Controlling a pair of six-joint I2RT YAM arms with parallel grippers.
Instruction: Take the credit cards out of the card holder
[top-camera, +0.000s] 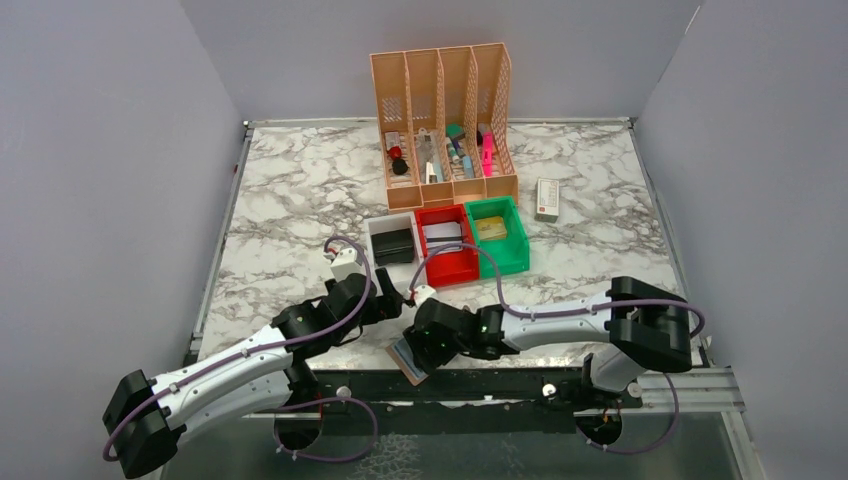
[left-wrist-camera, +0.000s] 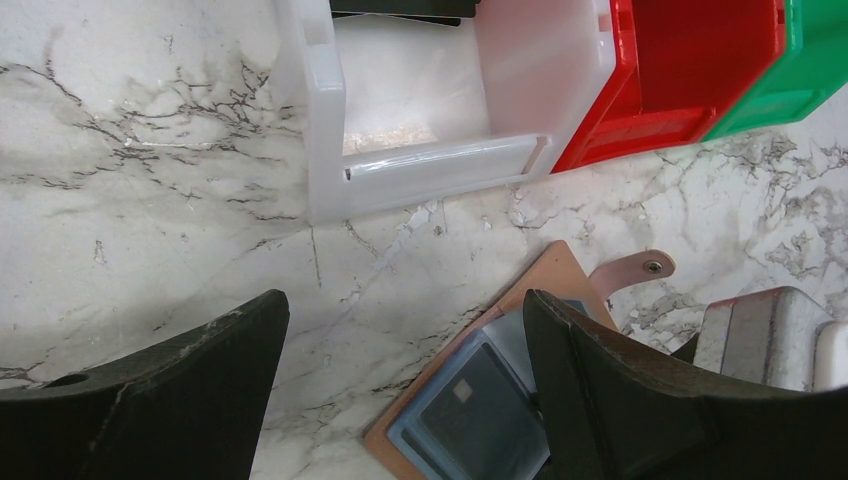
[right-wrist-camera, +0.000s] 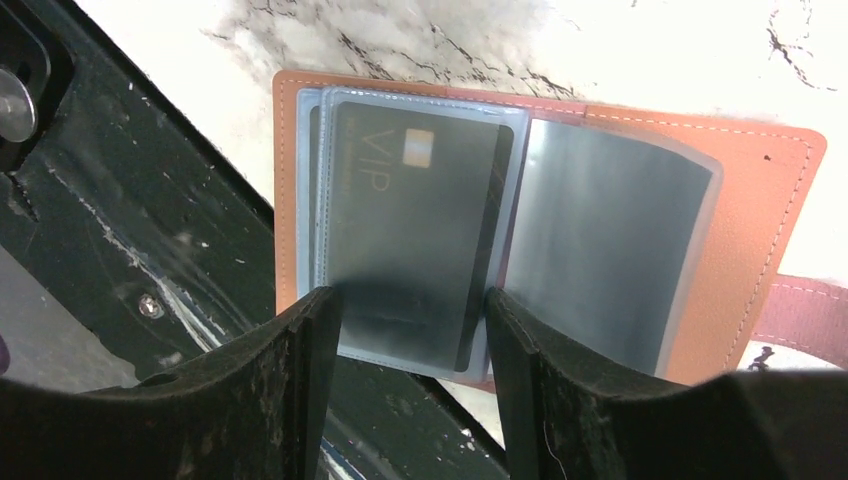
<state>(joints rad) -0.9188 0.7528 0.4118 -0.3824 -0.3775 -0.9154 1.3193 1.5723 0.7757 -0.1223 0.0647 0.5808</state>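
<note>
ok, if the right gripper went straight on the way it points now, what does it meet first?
Most likely the dark VIP credit card, sleeved in the open card holder: in the wrist view it lies squarely between the fingers of the right gripper. The gap left is unclear.

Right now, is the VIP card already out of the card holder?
No, the VIP card sits inside a clear sleeve of the open card holder.
</note>
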